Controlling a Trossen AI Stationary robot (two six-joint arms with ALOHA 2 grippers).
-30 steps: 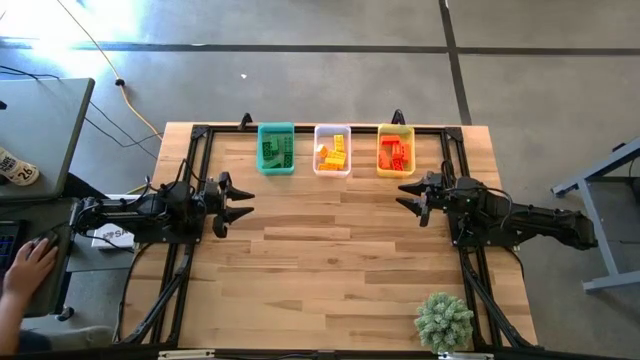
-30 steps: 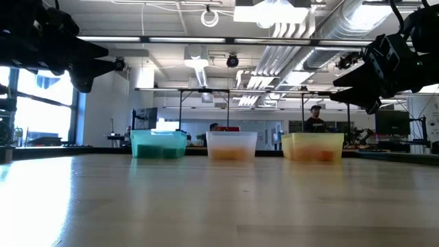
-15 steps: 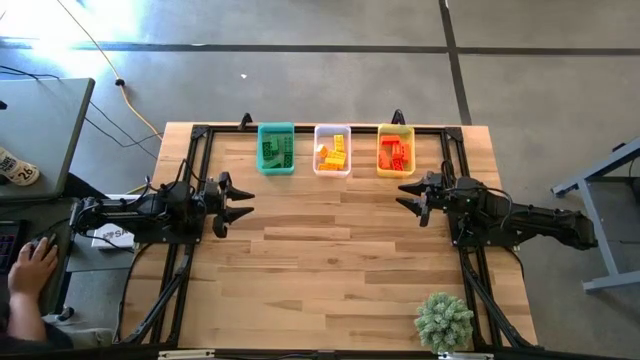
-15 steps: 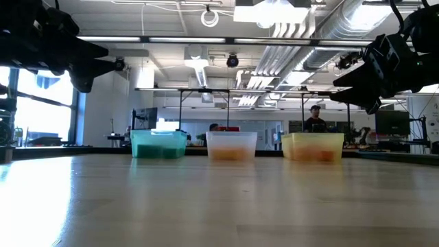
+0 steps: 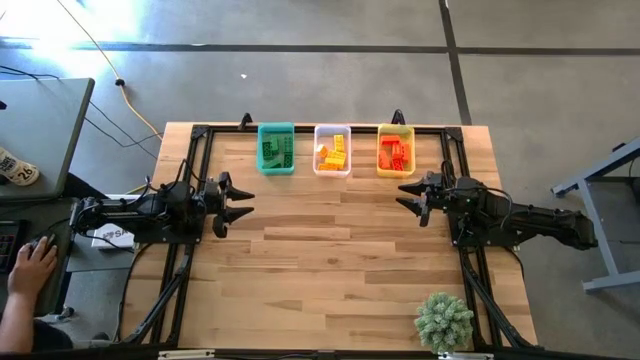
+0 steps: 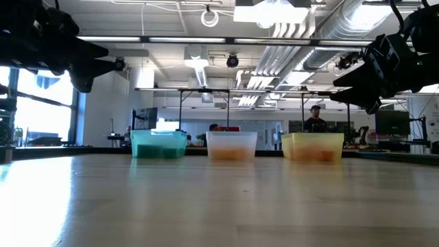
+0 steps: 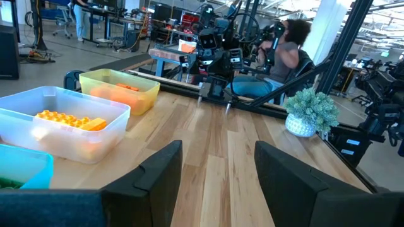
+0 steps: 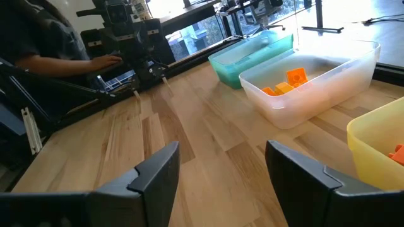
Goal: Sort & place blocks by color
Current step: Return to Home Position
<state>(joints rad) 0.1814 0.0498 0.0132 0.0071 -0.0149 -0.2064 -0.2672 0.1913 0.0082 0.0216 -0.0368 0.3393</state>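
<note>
Left gripper (image 5: 240, 203) is hanging over the 9 o'clock side of the table (image 5: 330, 270), fingers spread wide with nothing between them. The right gripper (image 5: 404, 195) is mirroring it at 3 o'clock, likewise spread and empty, and both are pointing in toward the middle. Up at 12 o'clock three bins are sitting in a row, and that is where the blocks (image 5: 277, 152) are lying: green ones in the teal bin (image 5: 275, 127), yellow and orange ones in the clear bin (image 5: 332, 128) beside it, and the orange-red lot in the yellow bin (image 5: 395, 127) at the 1 o'clock end. Nothing is showing loose on the bare wood in the high view or the low one, so the sorting is looking finished. The step in hand is reading as the arms parking themselves, drawn back to their own sides and well apart from the bins. Judging from this, the next move is calling for very little: no grasp to line up, only both arms settling to rest with their fingers kept clear of the bin rims. Down at 5 o'clock the fuzzy green plant (image 5: 444, 320) is standing well apart from the right arm, and off the table past 8 o'clock a person's hand (image 5: 32, 262) is resting at a desk.
</note>
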